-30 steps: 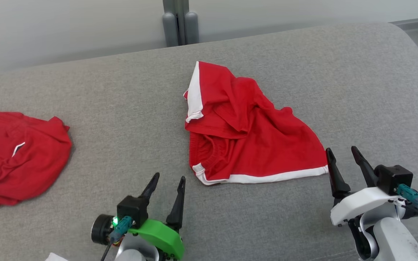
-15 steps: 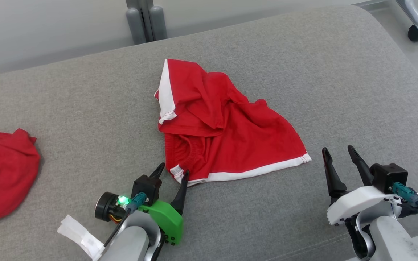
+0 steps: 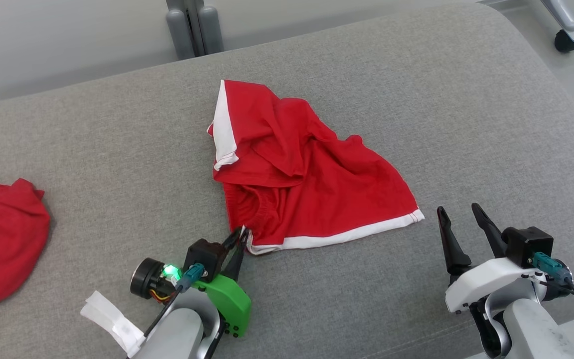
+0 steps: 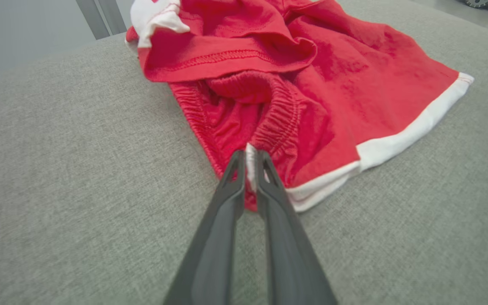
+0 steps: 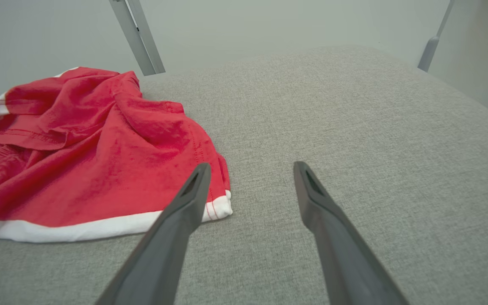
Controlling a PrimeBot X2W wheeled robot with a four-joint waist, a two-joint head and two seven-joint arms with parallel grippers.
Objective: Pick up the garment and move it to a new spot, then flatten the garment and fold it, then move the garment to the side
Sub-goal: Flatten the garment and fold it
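Crumpled red cloth shorts with white trim (image 3: pixel 307 184) lie mid-frame on the grey fabric cushion (image 3: pixel 466 99). At lower centre-left, the left gripper (image 3: pixel 241 233) is clenched on their near corner. At lower right, the right gripper (image 3: pixel 457 208) stands spread and empty.

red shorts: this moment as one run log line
stage: grasp | left gripper: jaws shut on red shorts corner | right gripper: open, near hem | state: crumpled on grey cushion
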